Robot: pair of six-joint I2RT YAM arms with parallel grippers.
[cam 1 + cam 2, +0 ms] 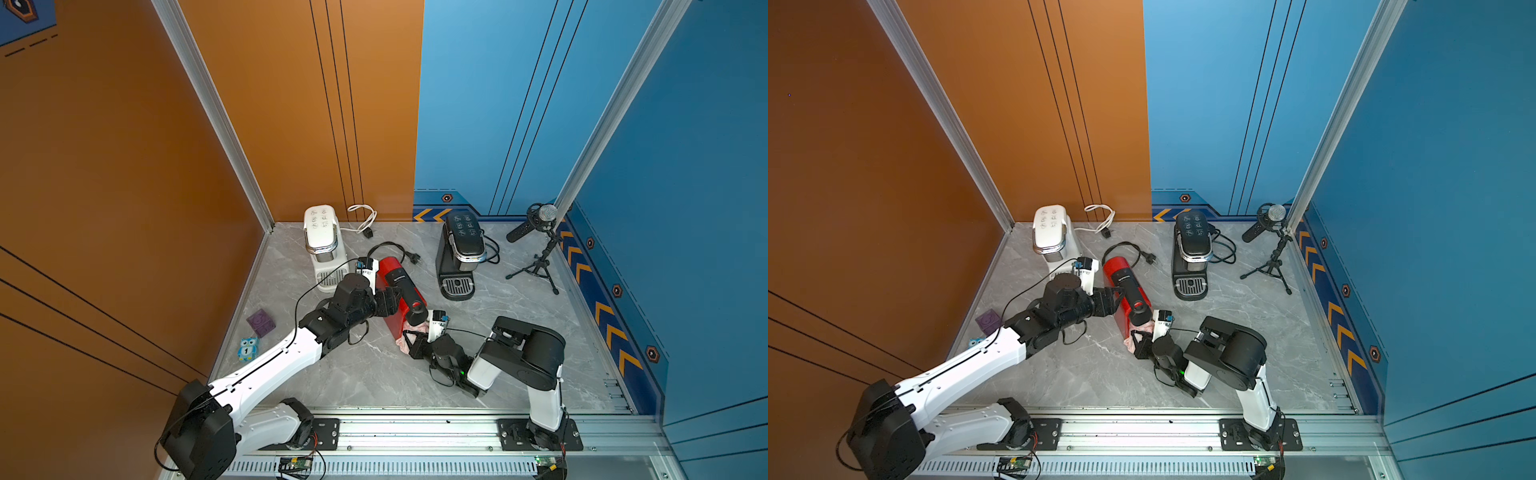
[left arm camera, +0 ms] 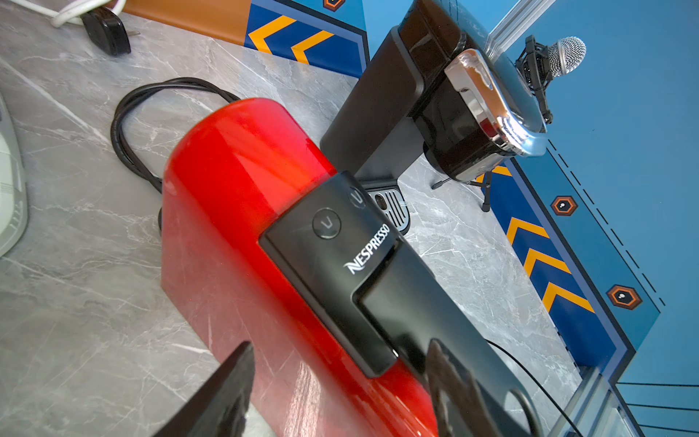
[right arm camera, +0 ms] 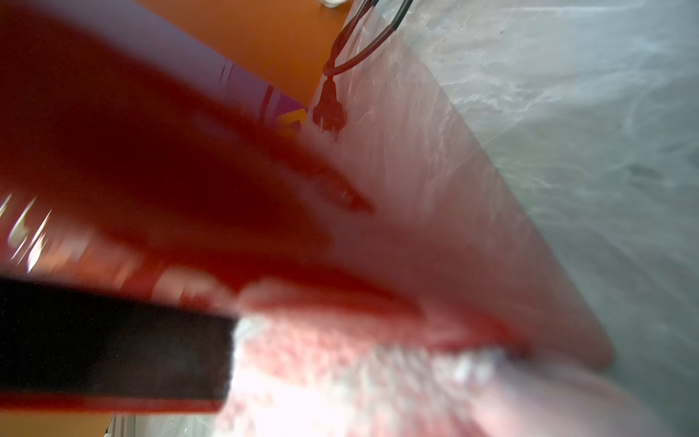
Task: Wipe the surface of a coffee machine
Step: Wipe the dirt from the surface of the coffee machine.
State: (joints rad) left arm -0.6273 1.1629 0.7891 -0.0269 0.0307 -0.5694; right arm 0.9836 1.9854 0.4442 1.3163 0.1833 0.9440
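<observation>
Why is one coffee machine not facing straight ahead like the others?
The red coffee machine stands turned at an angle between the left gripper, jaws around it, and the pink cloth; the white and black ones face straight ahead.

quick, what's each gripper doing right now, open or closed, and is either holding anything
Left gripper: jaws wide, astride the red coffee machine; a firm grip cannot be confirmed.
Right gripper: shut on the pink cloth, at the machine's lower front.

Probably lab; robot arms (image 1: 266,365), panelled booth (image 1: 519,104)

We see a red coffee machine (image 1: 399,299) with black top, pink cloth (image 1: 405,341), grey marbled surface (image 1: 374,374), white machine (image 1: 322,241), black machine (image 1: 459,257), purple block (image 1: 261,322).
</observation>
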